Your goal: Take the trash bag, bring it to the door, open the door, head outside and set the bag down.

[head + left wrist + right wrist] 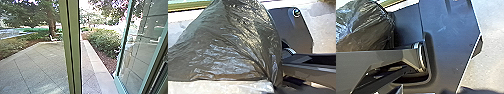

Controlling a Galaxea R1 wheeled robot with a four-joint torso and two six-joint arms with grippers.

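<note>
The dark, shiny trash bag (230,47) bulges large in the left wrist view, beside the robot's own plate. In the right wrist view the same kind of crinkled black plastic of the trash bag (366,27) lies against the robot's body. What holds the bag is hidden. In the head view a green door frame post (75,47) stands upright near the middle, and a glass door (135,50) with a teal frame stands at the right, open to the outside.
Paved ground (37,65) spreads out at the left, with a light curb (96,62) running away right of the post. Bushes (103,41) grow beyond that curb, and a tree trunk (52,27) rises farther back.
</note>
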